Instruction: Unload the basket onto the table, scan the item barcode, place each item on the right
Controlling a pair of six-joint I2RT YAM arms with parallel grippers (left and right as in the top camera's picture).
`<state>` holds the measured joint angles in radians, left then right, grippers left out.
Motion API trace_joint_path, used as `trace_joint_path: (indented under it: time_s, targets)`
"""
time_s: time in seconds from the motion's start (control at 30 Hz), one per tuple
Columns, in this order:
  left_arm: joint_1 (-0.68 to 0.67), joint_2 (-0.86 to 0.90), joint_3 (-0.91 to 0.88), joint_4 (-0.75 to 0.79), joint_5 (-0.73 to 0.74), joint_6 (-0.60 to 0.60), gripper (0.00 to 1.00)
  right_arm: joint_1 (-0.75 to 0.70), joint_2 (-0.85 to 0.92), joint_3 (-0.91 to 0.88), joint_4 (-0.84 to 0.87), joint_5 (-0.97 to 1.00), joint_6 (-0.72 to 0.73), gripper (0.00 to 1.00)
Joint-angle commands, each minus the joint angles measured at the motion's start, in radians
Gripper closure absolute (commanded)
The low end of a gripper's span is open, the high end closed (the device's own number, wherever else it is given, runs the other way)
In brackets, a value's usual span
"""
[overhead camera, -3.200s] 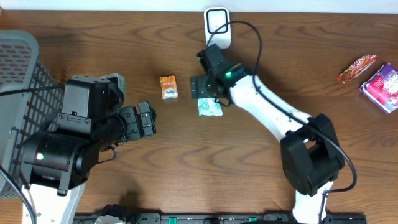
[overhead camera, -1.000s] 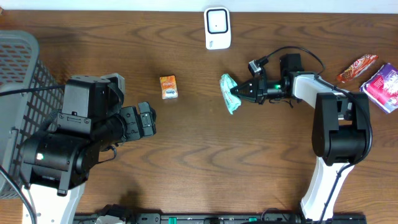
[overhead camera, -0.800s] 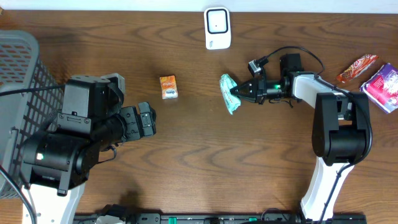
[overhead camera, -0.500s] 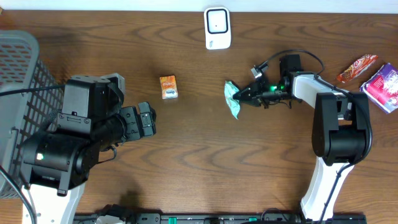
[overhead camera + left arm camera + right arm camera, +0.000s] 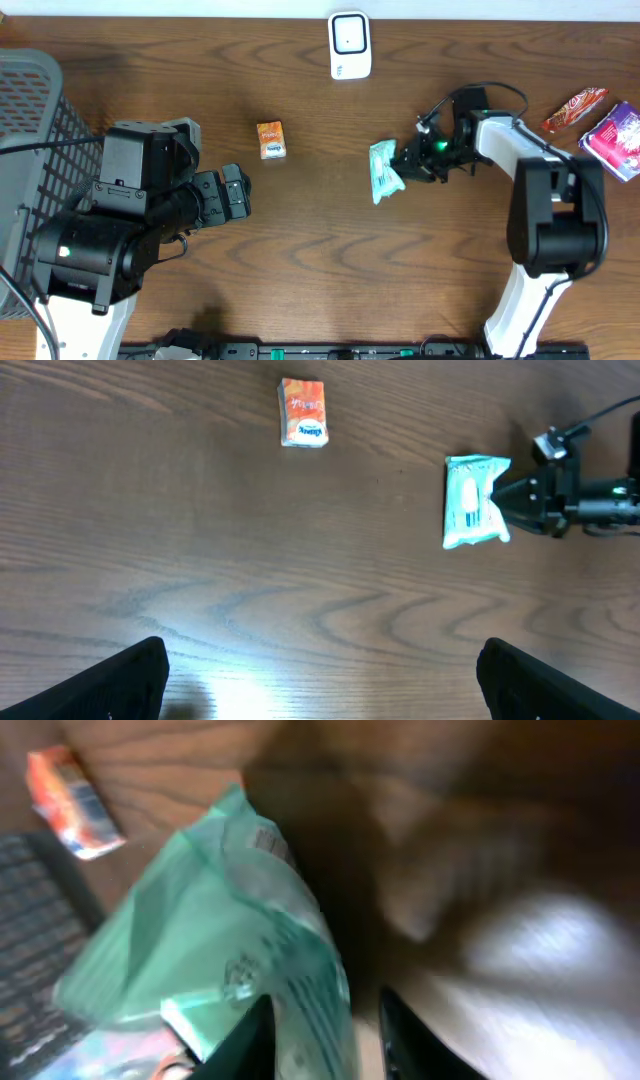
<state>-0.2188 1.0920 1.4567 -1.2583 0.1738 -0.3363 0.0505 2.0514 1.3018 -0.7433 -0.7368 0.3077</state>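
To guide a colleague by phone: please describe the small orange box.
On the wooden table, start at the white scanner at the far edge and go toward the left gripper. The orange box lies alone between them; the green packet is larger.

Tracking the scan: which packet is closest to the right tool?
The green packet, right at the right tool; the orange box lies farther left, the red wrapper and purple pack by the right edge.
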Motion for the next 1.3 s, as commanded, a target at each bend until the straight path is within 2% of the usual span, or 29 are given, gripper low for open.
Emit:
trace_joint_path:
  time_s: [0.0, 0.07, 0.13, 0.17, 0.27, 0.47, 0.53, 0.63, 0.7, 0.87, 0.97, 1.03, 1.13, 1.2, 1.27]
  targets:
    - [0.0, 0.0, 0.002, -0.003, -0.006, 0.01, 0.02, 0.028, -0.157, 0.023, -0.046, 0.21, -0.009, 0.62]
    - [0.0, 0.0, 0.002, -0.003, -0.006, 0.01, 0.02, 0.045, -0.24, 0.023, -0.073, 0.275, -0.009, 0.47]
    - [0.0, 0.0, 0.002, -0.003, -0.006, 0.01, 0.02, 0.07, -0.309, 0.023, -0.083, 0.317, -0.009, 0.28]
    - [0.0, 0.0, 0.002, -0.003, -0.006, 0.01, 0.02, 0.085, -0.34, 0.023, -0.084, 0.338, -0.008, 0.23]
    - [0.0, 0.0, 0.002, -0.003, -0.006, 0.01, 0.02, 0.134, -0.383, 0.023, -0.084, 0.427, 0.045, 0.15]
    - [0.0, 0.0, 0.002, -0.003, -0.006, 0.01, 0.02, 0.217, -0.343, 0.019, -0.113, 0.671, 0.177, 0.1]
    - [0.0, 0.0, 0.002, -0.003, -0.006, 0.01, 0.02, 0.219, -0.309, 0.019, -0.113, 0.689, 0.173, 0.13]
    - [0.0, 0.0, 0.002, -0.003, -0.006, 0.01, 0.02, 0.203, -0.245, 0.019, -0.111, 0.69, 0.154, 0.27]
    - [0.0, 0.0, 0.002, -0.003, -0.006, 0.01, 0.02, 0.192, -0.2, 0.019, -0.097, 0.665, 0.149, 0.32]
    - [0.0, 0.0, 0.002, -0.003, -0.006, 0.01, 0.02, 0.183, -0.062, 0.019, 0.023, 0.372, -0.031, 0.3]
    - [0.0, 0.0, 0.002, -0.003, -0.006, 0.01, 0.02, 0.185, 0.011, 0.019, 0.072, 0.289, -0.062, 0.29]
    - [0.0, 0.0, 0.002, -0.003, -0.006, 0.01, 0.02, 0.183, 0.064, 0.019, 0.081, 0.29, -0.062, 0.45]
    - [0.0, 0.0, 0.002, -0.003, -0.006, 0.01, 0.02, 0.167, 0.077, 0.019, 0.073, 0.289, -0.043, 0.81]
    - [0.0, 0.0, 0.002, -0.003, -0.006, 0.01, 0.02, 0.151, 0.063, 0.023, 0.056, 0.268, -0.026, 0.98]
    - [0.0, 0.0, 0.002, -0.003, -0.006, 0.01, 0.02, 0.131, 0.039, 0.029, 0.04, 0.2, -0.024, 0.99]
